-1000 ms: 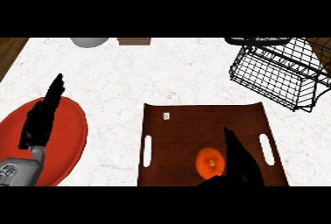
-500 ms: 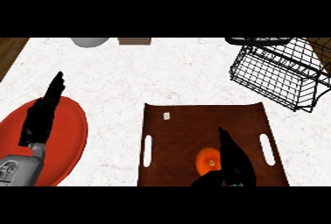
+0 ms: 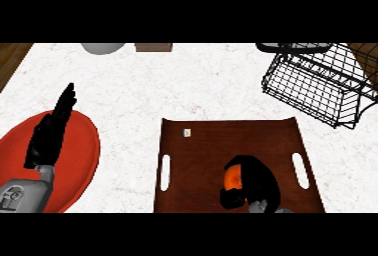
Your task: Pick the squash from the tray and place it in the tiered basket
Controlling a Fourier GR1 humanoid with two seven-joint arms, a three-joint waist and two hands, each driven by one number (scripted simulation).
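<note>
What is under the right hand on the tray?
The right hand curls over the orange squash on the brown tray; only its left side shows, the rest is covered.

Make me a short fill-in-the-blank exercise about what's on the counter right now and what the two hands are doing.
1. The right hand is curled round the orange ____ on the brown tray.
2. The left hand shows open above the ____ plate.
3. The black wire tiered basket stands at the counter's far ____ side.

Missing words: squash; red; right
</note>
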